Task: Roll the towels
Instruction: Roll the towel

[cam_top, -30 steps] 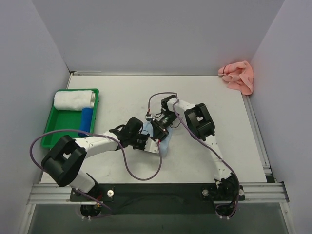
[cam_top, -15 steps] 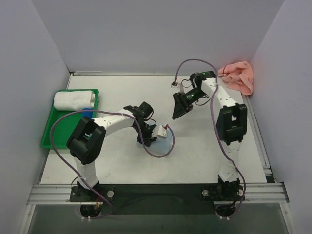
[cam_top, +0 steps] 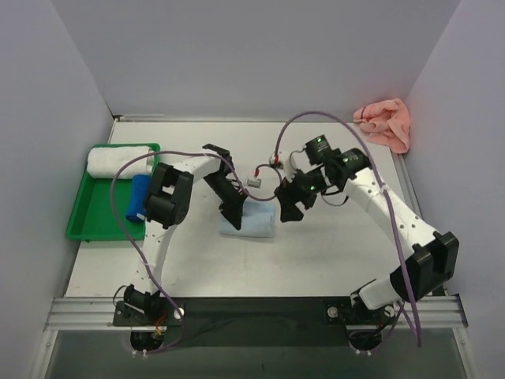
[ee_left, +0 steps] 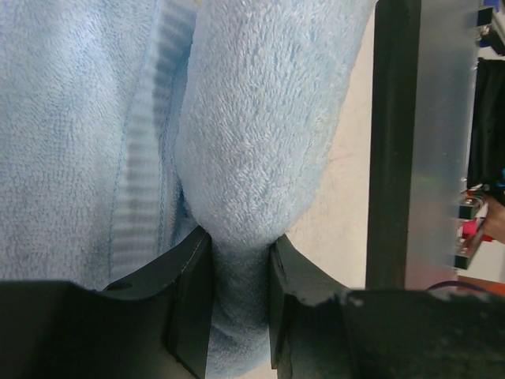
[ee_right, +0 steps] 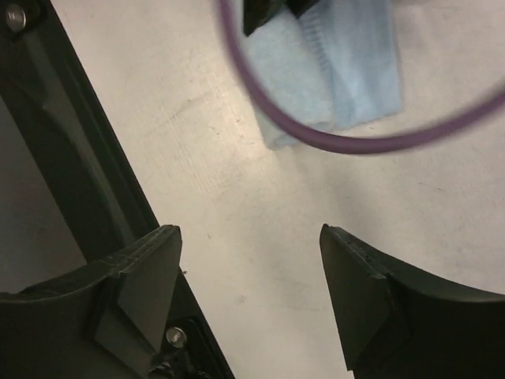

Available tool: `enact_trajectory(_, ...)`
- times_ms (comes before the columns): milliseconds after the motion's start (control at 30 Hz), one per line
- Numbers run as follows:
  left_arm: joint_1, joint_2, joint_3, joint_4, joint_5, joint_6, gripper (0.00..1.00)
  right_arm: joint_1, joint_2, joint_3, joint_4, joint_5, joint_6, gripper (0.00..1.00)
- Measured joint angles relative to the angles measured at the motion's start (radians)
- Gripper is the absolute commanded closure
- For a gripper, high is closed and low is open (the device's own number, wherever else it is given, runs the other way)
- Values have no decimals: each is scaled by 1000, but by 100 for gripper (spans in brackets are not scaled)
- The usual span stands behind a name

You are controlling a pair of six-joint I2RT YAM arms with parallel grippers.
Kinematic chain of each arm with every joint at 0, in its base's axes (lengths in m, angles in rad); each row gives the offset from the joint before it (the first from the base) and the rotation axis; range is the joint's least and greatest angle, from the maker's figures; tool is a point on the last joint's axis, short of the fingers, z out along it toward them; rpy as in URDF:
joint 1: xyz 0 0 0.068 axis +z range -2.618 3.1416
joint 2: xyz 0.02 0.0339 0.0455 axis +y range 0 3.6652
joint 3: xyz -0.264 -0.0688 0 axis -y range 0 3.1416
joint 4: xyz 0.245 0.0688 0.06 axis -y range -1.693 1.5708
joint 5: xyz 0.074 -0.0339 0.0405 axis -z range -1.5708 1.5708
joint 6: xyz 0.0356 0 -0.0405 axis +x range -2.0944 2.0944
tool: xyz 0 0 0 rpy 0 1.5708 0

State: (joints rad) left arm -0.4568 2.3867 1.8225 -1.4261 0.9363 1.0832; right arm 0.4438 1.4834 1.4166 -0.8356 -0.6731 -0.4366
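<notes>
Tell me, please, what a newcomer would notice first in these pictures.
The light blue towel lies partly folded in the middle of the table, and the left tool is shut on a fold of it. The right tool hangs open beside it. The pink towel lies crumpled in the far right corner, and a green tray at the left holds a white roll and a dark blue roll.

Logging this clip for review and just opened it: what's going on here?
The left arm's fingers pinch a fold of the light blue towel mid-table, not yet rolled. The right arm's fingers stand open beside it, holding nothing. The pink towel sits crumpled in the far right corner. A green tray at left holds a white roll and a dark blue roll.
</notes>
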Motion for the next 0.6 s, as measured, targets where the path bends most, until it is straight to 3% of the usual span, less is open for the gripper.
enact_trajectory(233, 5, 52, 51, -77, -2, -33, 77, 335, -19, -66, 128, 241, -24, 25)
enact_trajectory(600, 7, 81, 65, -137, -10, -64, 62, 578, 238, -211, 494, 565, -158, 21)
